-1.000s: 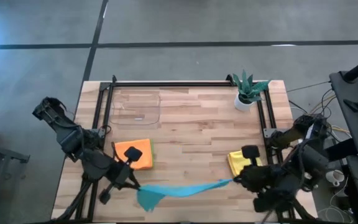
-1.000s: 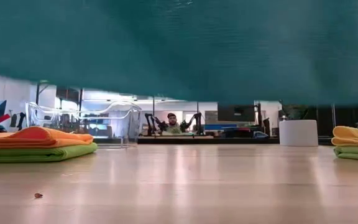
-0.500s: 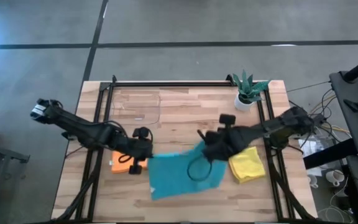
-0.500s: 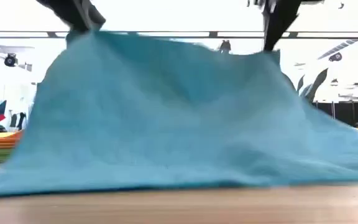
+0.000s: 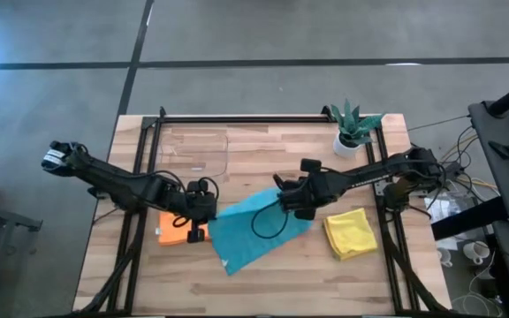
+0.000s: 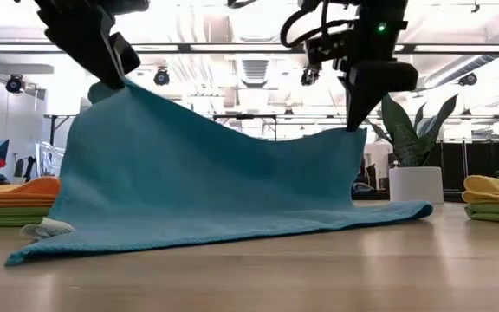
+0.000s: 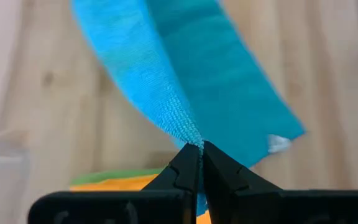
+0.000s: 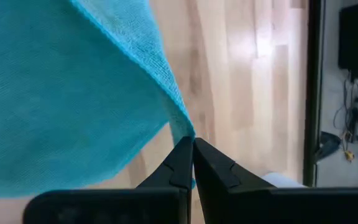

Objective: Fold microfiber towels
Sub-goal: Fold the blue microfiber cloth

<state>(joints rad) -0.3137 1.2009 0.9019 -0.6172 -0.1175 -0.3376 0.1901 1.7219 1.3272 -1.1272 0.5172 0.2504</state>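
The teal blue towel (image 5: 253, 228) is held up by two corners, and its near edge (image 6: 189, 243) lies on the table. My left gripper (image 5: 203, 208) is shut on the towel's far left corner, beside the folded orange towel (image 5: 173, 231), which lies on a lime green one (image 6: 7, 215). My right gripper (image 5: 288, 196) is shut on the far right corner. A yellow towel (image 5: 349, 231) lies at the right, on another green one (image 6: 495, 211). My left gripper pinches the towel's far left corner (image 7: 193, 140) between its two fingertips, from above. The corner is lifted, and the cloth slopes down from it to the table. My right gripper pinches the far right corner (image 8: 186, 132) between its fingertips, from above. That corner (image 6: 353, 130) is lifted, lower than the left one, and the cloth between the two sags slightly.
A clear plastic tray (image 5: 193, 152) stands at the far left, and a potted plant (image 5: 352, 129) at the far right corner. Black rails (image 5: 263, 117) run along the table's far, left and right sides.
Both grippers have carried the towel from the table's near edge toward its far side and down. The towel hung stretched in the air a second ago. Its near edge now lies on the table, while the two held corners stay raised.
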